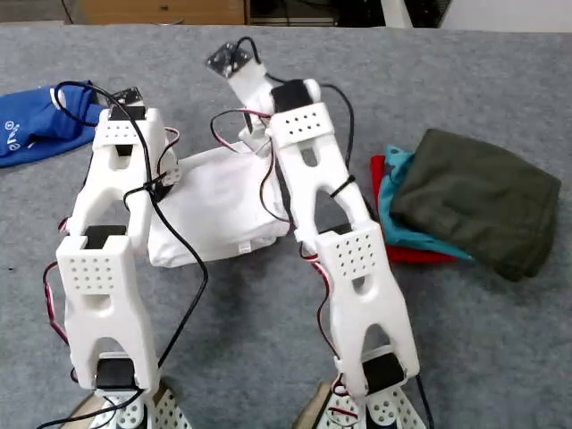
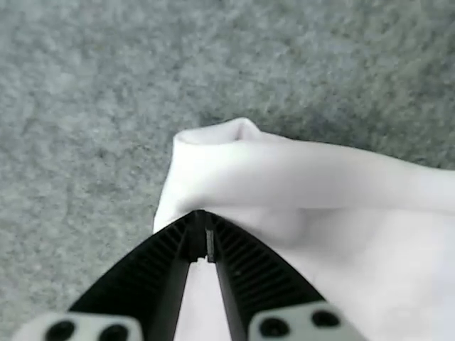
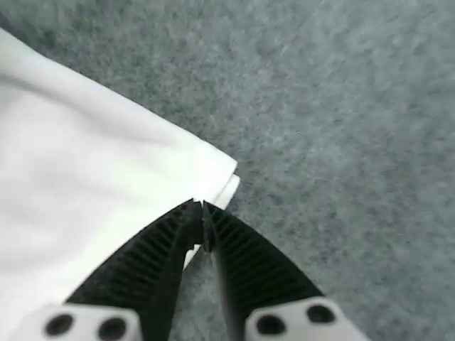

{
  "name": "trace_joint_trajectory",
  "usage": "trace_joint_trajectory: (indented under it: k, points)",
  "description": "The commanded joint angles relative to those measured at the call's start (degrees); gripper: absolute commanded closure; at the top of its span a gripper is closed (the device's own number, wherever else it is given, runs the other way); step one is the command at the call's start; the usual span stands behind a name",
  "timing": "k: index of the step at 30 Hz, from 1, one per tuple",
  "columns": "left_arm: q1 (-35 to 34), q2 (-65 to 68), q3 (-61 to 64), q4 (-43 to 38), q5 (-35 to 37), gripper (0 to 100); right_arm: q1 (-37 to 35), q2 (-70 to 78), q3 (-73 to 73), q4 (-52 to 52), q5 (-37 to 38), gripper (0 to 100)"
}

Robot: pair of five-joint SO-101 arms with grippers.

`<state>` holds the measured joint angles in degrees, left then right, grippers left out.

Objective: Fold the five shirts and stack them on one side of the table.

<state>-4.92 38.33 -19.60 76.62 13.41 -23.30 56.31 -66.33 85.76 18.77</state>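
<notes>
Lying in the middle of the grey table (image 1: 500, 80), between the two arms, the white shirt (image 1: 214, 210) is partly folded into a rough rectangle. Its left and near edges are puffed rather than flat.

The left gripper (image 2: 201, 238) has its jaws pressed together on the white cloth, just inside a rounded, raised fold at one corner. Bare grey surface lies beyond that fold.

The right gripper (image 3: 202, 217) also has its jaws closed, but empty, raised above the shirt's edge. It hovers beside a layered corner that lies flat on the table, with open grey surface past it.

To the right of the white shirt, apart from it, sits a stack. A dark olive shirt (image 1: 478, 201) is on top, a teal shirt (image 1: 398, 214) is under it, and a red shirt (image 1: 379, 174) is at the bottom. The teal and red edges poke out on the stack's left side, toward the right arm (image 1: 357, 259). A strip of bare table runs between those edges and the white shirt, partly covered by that arm.

At the far left, a blue shirt (image 1: 40, 125) lies crumpled and runs off the picture's left edge, near the left arm (image 1: 112, 241).

Bare table stretches along the far side, and more lies at the near right. Black cables (image 1: 183, 246) loop over the white shirt's left part.
</notes>
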Motion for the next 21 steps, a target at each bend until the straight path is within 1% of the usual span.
trace_joint_trajectory:
  k: [1, 3, 5, 9, 11, 15, 21]
  points:
    - [1.3, -0.5, 0.3, -1.6, -0.4, 98, 0.8, -2.4, -13.2, 6.0, 0.4, 99.4]
    - [1.3, -0.5, 0.3, -1.6, -0.4, 98, 0.0, -2.2, -19.0, 10.8, 0.4, 99.4]
    - [1.3, -0.5, 0.2, -1.9, -0.4, 98, -2.4, -2.2, -23.5, 17.1, 2.0, 99.4]
    - [1.3, -0.5, 0.4, -2.5, -0.4, 98, -5.2, -4.5, -20.4, 16.8, 1.2, 99.4]
    - [1.3, -0.5, 0.4, -2.5, -0.4, 98, -6.0, -6.8, -14.7, 16.8, 1.1, 99.4]
    - [1.2, -0.5, 0.3, -2.5, -0.4, 98, -5.8, -13.5, -0.7, 16.7, -2.2, 99.4]
    - [1.2, -0.5, 0.3, -2.5, -0.4, 98, -2.8, -24.0, 16.6, 16.4, -2.7, 99.4]
